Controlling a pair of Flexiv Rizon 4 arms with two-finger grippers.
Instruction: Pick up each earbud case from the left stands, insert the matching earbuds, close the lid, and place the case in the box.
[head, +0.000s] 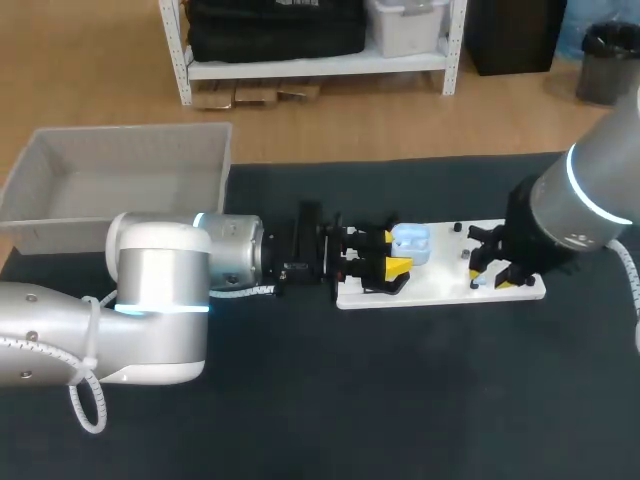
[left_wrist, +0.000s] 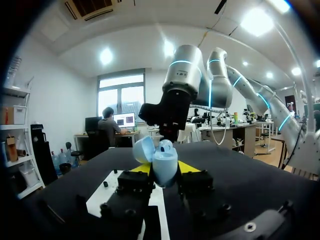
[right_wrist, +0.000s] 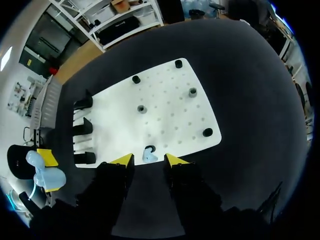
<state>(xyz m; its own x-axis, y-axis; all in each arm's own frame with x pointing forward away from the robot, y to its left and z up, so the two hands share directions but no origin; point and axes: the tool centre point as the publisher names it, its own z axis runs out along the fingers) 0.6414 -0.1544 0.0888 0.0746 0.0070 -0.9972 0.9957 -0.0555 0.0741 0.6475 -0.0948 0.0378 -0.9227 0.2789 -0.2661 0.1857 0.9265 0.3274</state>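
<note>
A light blue earbud case (head: 410, 243) with its lid raised is held over the left end of the white board (head: 440, 285), my left gripper (head: 388, 254) shut on its body from both sides. The left wrist view shows the case (left_wrist: 164, 164) upright between the yellow tips, lid (left_wrist: 144, 149) tilted back. My right gripper (head: 495, 272) hangs over the board's right end. In the right wrist view its fingers (right_wrist: 148, 159) stand open around a small light blue earbud (right_wrist: 149, 156) resting on a black peg near the board's edge, touching neither finger.
A grey box (head: 120, 180) sits at the table's back left. On the board (right_wrist: 165, 115), several black pegs (right_wrist: 142, 109) are scattered, and black stands (right_wrist: 82, 127) line the end nearest the case (right_wrist: 47, 175).
</note>
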